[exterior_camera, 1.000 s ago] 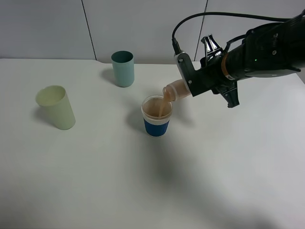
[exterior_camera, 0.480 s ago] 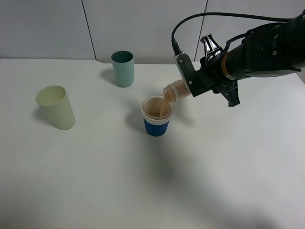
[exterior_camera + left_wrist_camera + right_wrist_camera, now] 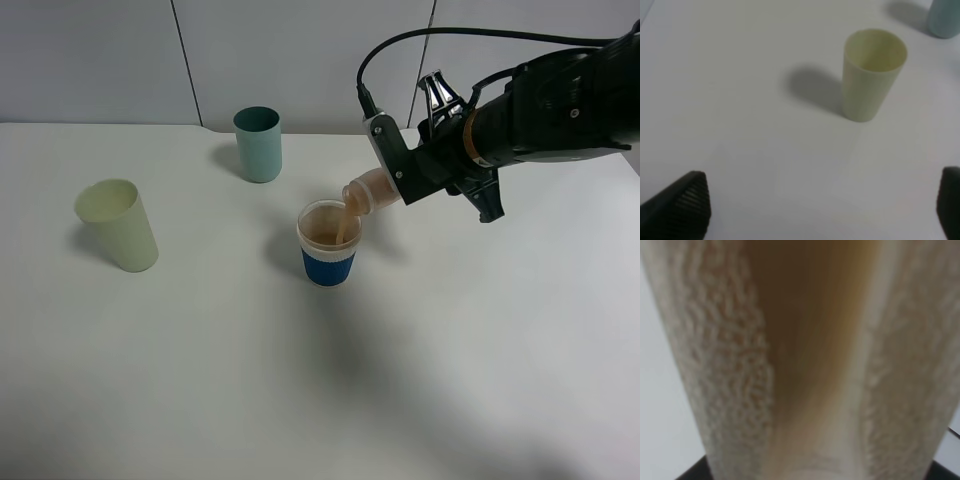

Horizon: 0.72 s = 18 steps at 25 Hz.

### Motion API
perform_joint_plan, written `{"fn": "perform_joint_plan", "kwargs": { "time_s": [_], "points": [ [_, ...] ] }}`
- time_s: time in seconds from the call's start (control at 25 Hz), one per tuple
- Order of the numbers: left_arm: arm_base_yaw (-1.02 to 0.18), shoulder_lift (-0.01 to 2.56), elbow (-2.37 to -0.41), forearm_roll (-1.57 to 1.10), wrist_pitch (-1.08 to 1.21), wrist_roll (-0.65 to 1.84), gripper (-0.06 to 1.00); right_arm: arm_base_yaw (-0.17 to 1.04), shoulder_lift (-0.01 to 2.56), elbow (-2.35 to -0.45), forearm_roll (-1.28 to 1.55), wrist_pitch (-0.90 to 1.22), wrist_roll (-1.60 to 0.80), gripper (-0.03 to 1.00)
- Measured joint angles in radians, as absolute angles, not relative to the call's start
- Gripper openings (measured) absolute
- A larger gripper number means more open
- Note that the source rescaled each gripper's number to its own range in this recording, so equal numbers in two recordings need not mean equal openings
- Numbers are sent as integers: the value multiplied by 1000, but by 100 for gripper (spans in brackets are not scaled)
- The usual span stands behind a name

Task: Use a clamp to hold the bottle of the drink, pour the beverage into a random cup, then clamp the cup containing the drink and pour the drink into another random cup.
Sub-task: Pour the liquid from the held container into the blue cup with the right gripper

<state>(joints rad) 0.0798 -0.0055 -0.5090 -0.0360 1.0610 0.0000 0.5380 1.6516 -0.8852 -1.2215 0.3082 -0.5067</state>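
Note:
My right gripper [image 3: 392,168] is shut on the bottle [image 3: 368,190], which is tipped neck-down toward the left above the blue-banded cup [image 3: 328,243]. A thin stream of beige-pink beverage [image 3: 343,225] runs from the neck into that cup, whose inside shows the same liquid. In the right wrist view the bottle [image 3: 805,360] fills the whole picture, translucent with brownish liquid inside. The teal tumbler [image 3: 258,144] stands upright behind and to the left of the cup. In the left wrist view my left gripper [image 3: 822,205] is open over bare table, only its dark fingertips [image 3: 682,202] showing.
A pale yellow-green tumbler [image 3: 118,225] stands upright at the left, also seen from the left wrist as the pale tumbler [image 3: 872,74]. The teal tumbler's edge [image 3: 945,20] shows beyond it. The table [image 3: 300,380] is white, with a pale wall behind.
The bottle has tipped slightly further and the pour goes on. Cups and the left gripper have not moved.

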Motion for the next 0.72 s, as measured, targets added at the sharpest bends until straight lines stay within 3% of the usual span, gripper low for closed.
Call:
{"fn": "perform_joint_plan", "kwargs": {
  "time_s": [0.72],
  "points": [
    [80, -6, -509, -36, 1061, 0, 67, 555, 1652, -886, -1239, 329, -507, 0]
  ]
}}
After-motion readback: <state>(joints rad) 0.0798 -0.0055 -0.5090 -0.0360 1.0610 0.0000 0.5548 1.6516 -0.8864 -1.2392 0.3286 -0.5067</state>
